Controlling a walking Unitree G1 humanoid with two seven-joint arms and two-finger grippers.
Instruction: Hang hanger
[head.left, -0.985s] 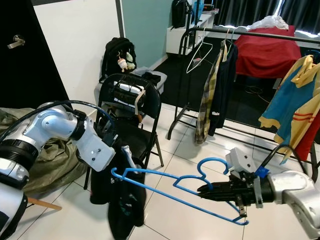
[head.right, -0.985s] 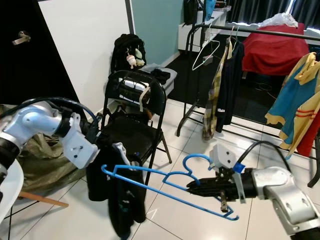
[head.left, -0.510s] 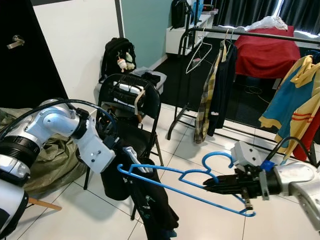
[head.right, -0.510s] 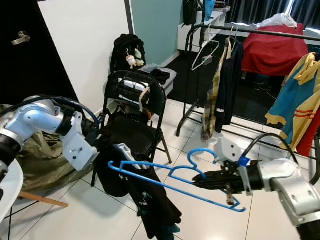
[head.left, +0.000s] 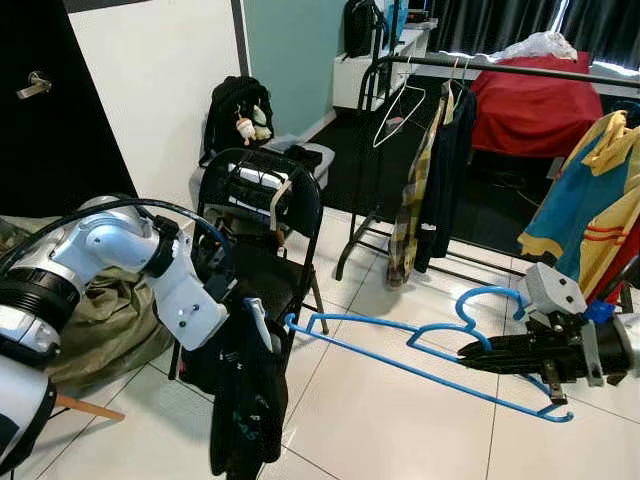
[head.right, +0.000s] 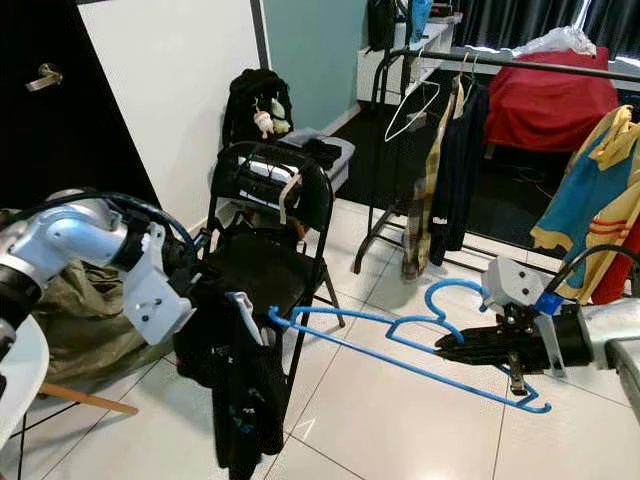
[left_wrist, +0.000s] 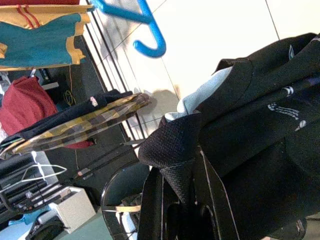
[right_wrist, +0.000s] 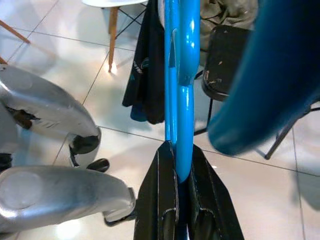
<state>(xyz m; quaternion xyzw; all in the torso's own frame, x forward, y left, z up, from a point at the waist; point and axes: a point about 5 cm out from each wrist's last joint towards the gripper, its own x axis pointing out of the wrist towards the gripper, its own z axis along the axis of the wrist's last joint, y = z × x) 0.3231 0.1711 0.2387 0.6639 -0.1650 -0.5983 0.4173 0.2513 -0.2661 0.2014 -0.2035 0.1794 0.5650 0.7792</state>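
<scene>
Compared with half a second ago, the blue plastic hanger (head.left: 420, 345) has moved away from the black garment (head.left: 245, 400); its far tip is now clear of the cloth, just beside it. The garment still hangs limp from the left gripper (left_wrist: 192, 200), whose jaws are closed on the collar fabric. The right gripper (head.left: 470, 353) has moved rightward. Its two black fingers (right_wrist: 160, 200) are clamped on the hanger's upper part, hook (head.left: 487, 300) uppermost, above the white tiled floor (head.left: 400, 430). Beyond stands a black folding chair (head.left: 262, 215). Farthest, a black clothes rail (head.left: 500, 65) carries shirts.
</scene>
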